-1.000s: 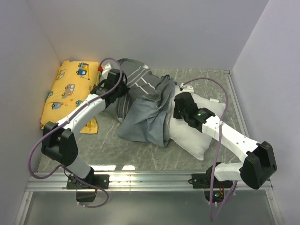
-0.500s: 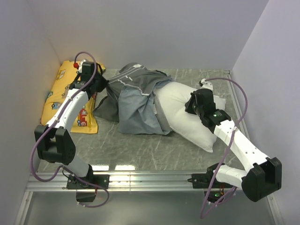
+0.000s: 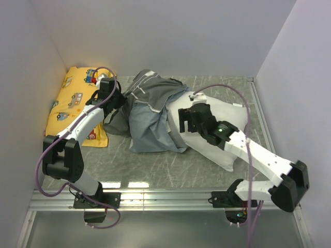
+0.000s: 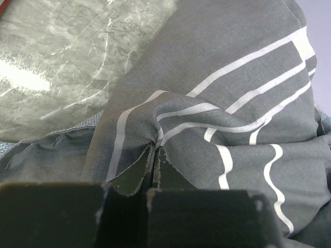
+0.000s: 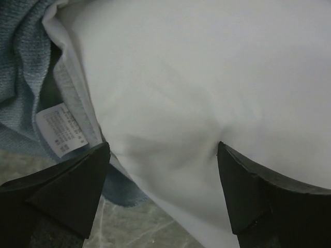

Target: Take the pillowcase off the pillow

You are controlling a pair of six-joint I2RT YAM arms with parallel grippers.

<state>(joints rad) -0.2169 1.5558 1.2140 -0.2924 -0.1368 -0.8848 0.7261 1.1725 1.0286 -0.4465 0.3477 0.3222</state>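
Note:
The pillowcase (image 3: 150, 111), dark grey with white stripes, lies bunched at the table's back middle and still covers the left end of the white pillow (image 3: 220, 142). My left gripper (image 3: 113, 98) is shut on a fold of the pillowcase (image 4: 232, 67) at its left end, and its tips (image 4: 156, 150) pinch striped fabric. My right gripper (image 3: 187, 121) is open over the bare pillow (image 5: 196, 67), with its fingertips (image 5: 103, 150) wide apart and just above the pillow's surface. The pillowcase's blue-grey inside (image 5: 20, 62) and a small printed tag (image 5: 59, 129) lie left of that gripper (image 5: 163, 147).
A yellow vehicle-print cushion (image 3: 72, 103) lies against the left wall, just left of the left arm. White walls close in the back and both sides. The marbled tabletop (image 3: 155, 165) shows in front of the pillow.
My right gripper has opened and moved left along the pillow toward the pillowcase's edge. The left gripper, still shut on the fabric, has come back slightly right and nearer.

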